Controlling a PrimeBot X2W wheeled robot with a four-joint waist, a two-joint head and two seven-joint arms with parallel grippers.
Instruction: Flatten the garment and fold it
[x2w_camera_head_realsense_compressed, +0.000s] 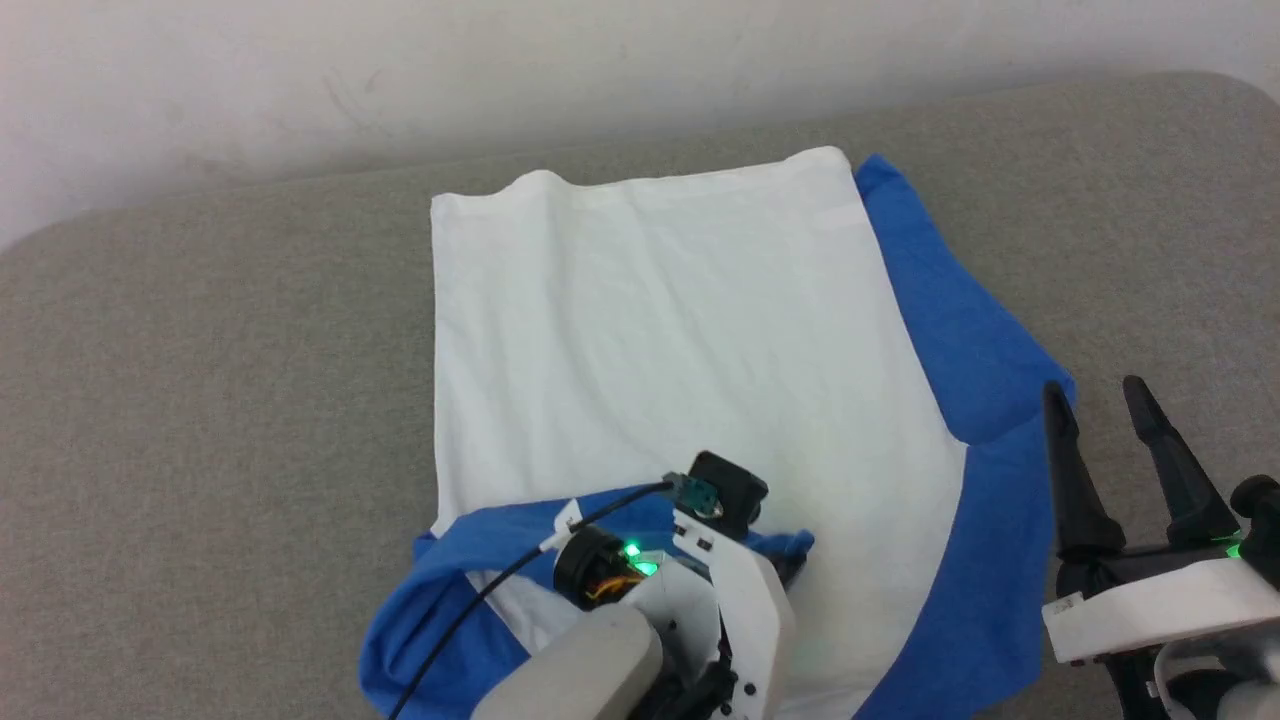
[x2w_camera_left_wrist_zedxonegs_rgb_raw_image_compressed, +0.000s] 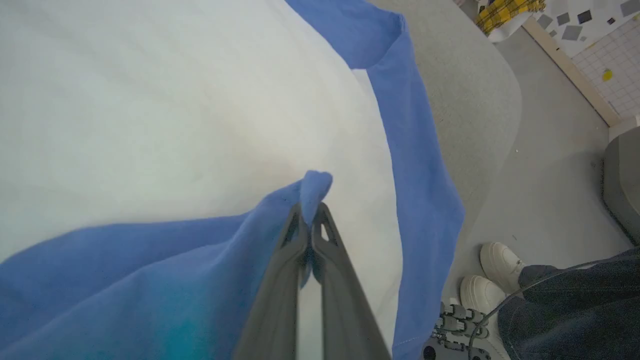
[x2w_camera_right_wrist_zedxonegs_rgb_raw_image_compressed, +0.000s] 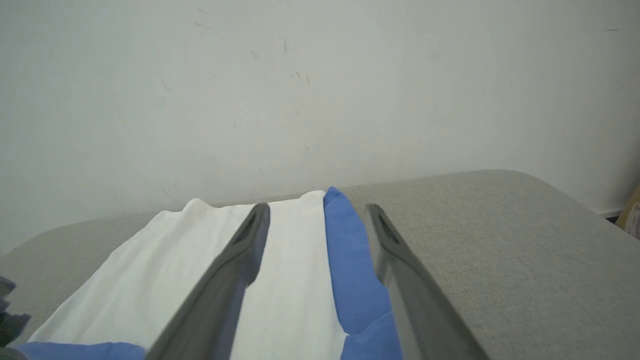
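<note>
On the grey padded surface (x2w_camera_head_realsense_compressed: 200, 400) the garment (x2w_camera_head_realsense_compressed: 680, 330) lies with its white body spread nearly flat, straight far edge toward the wall; only shallow ripples show across the white. Left gripper (x2w_camera_left_wrist_zedxonegs_rgb_raw_image_compressed: 311, 212): jaws closed tight on a pinch of blue cloth from the left-side sleeve (x2w_camera_head_realsense_compressed: 480, 540), which is drawn in over the near part of the white body. Right gripper (x2w_camera_head_realsense_compressed: 1092, 392): fingers spread wide, holding nothing, hovering just beside the right-side sleeve (x2w_camera_head_realsense_compressed: 960, 340), which lies along the body's right edge.

Step in hand, as you should read it: flattening looks about done; the first fold, left-side sleeve across the body, is under way. Next move calls for you to carry the pinched cloth further across and lay it low and flat before releasing, so it does not bunch; thin cloth will likely drag the white layer beneath if you pull hard. The right-side sleeve wants the same from the free gripper.

Hard to make out: in the head view the left fingertips sit under that arm's own wrist; the neckband is covered by the forearm (x2w_camera_head_realsense_compressed: 600, 660) or cut off at the bottom edge; you cannot tell whether the pinch is at the cuff or mid-sleeve. Pale shoes (x2w_camera_left_wrist_zedxonegs_rgb_raw_image_compressed: 500, 260) of a person stand on the floor past the pad's edge.
</note>
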